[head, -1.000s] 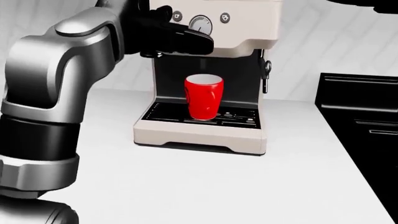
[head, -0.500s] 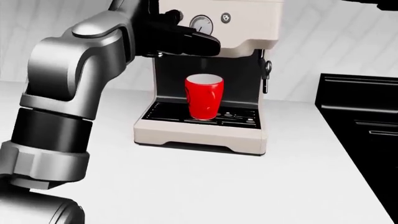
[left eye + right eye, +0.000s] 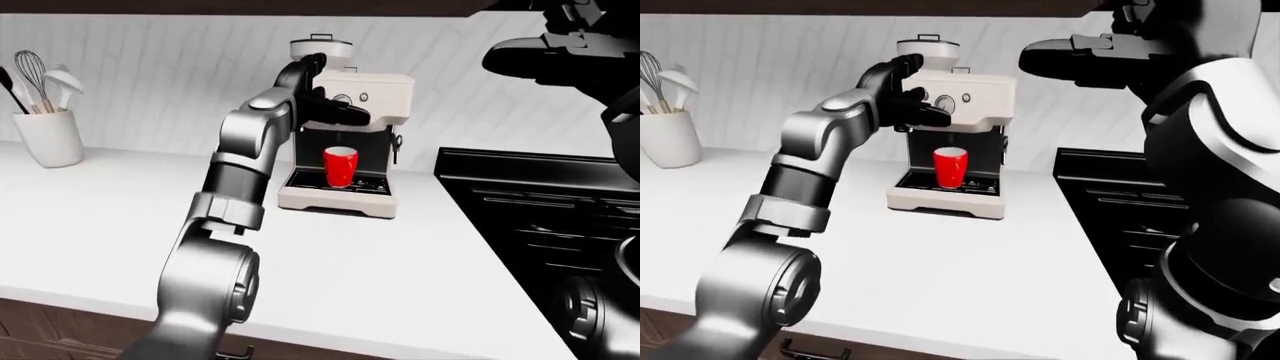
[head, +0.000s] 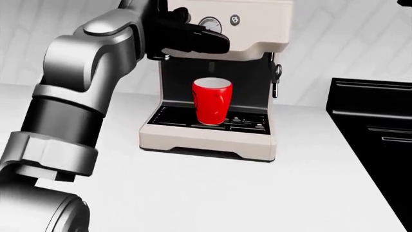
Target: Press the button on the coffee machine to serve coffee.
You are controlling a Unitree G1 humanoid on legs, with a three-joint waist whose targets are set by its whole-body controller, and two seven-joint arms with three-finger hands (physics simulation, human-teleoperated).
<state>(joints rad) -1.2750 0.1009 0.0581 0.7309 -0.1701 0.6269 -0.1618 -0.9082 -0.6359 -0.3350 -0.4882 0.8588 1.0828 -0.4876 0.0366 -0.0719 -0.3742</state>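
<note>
The cream coffee machine (image 4: 212, 140) stands on the white counter (image 4: 193, 193), with a red cup (image 4: 212, 100) on its drip tray under the spout. My left hand (image 4: 205, 38) is black and lies against the left part of the control panel. Its open fingers reach right, below the round dial (image 4: 209, 22), and hide the left button. The right button (image 4: 234, 19) shows uncovered. My right hand (image 3: 1065, 56) hovers high, to the right of the machine's top, open and holding nothing.
A black stove (image 4: 373, 125) borders the counter on the right. A white crock with a whisk and utensils (image 3: 45, 135) stands at the far left against the panelled wall. My left forearm and elbow (image 4: 77, 96) fill the left of the head view.
My left arm has risen and swung to the right. The hand slid right across the panel, so the left button seen one second ago is now covered.
</note>
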